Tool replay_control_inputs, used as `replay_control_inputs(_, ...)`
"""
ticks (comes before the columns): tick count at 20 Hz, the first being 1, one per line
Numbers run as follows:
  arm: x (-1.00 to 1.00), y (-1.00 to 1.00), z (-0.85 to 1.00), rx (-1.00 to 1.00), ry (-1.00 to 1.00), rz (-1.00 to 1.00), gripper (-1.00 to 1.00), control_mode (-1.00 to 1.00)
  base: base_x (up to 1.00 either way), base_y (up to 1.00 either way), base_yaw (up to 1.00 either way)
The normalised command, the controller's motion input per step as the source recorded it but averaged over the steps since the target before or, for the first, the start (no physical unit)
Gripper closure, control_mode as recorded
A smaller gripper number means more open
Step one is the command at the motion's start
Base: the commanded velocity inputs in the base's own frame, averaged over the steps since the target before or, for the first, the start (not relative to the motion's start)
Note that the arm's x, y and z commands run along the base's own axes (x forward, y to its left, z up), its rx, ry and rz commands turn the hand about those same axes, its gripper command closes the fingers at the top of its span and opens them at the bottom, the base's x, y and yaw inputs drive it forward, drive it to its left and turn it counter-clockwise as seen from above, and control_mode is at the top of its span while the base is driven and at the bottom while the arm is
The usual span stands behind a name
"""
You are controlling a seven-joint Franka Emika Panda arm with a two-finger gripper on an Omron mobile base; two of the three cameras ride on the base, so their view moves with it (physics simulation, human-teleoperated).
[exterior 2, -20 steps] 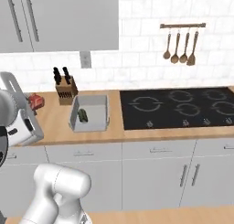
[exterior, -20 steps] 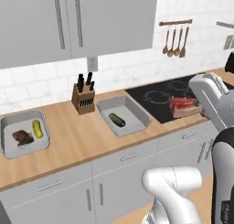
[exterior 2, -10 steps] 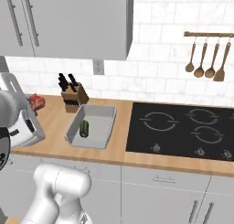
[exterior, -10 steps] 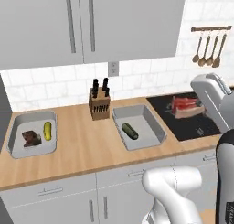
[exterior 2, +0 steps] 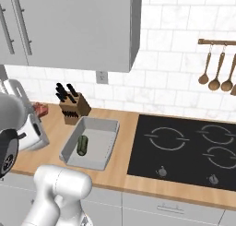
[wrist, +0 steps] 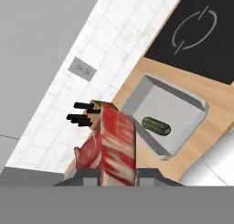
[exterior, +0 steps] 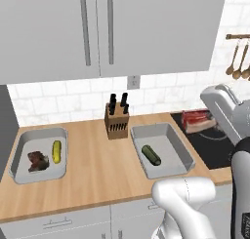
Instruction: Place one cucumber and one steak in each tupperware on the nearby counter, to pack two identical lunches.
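**A:** Left base view, left to right: what lies on the counter?

**B:** At the far left sits one tupperware with the dark brown-red steak and the yellow-green cucumber side by side in it. Then comes the knife block by the wall, and just right of it the second tupperware, holding only the dark green cucumber.

**A:** And the arm?

**B:** It rises at the lower right, its white forearm slanting up over the edge of the stovetop. The red-pink steak hangs in the air at the hand, above the stovetop and right of the second tray.

**A:** How do the jaws stand?

**B:** In the hand view the gripper is clamped on that red-pink steak, which stands up between the fingertips. Beyond it lie the knife block and the tray with the green cucumber.

**A:** The right base view?

**B:** The arm is at the left edge, the steak showing behind it, the tray to its right.
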Motion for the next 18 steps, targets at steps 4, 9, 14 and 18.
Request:
replay_control_inputs(4, 0.11, -0.04, -0.98, 0.00, 0.18, 0.11, 1.00, -1.00, 0.00, 0.00, 0.00)
replay_control_inputs(9, 0.55, -0.12, -0.76, 0.04, 0.08, 0.03, 1.00, -1.00, 0.00, 0.00, 0.00)
replay_control_inputs(14, 0.70, -0.29, -0.60, 0.12, 0.08, 0.00, 1.00, -1.00, 0.00, 0.00, 0.00)
replay_control_inputs(18, 0.44, -0.13, -0.61, 0.04, 0.01, 0.00, 1.00, -1.00, 0.00, 0.00, 0.00)
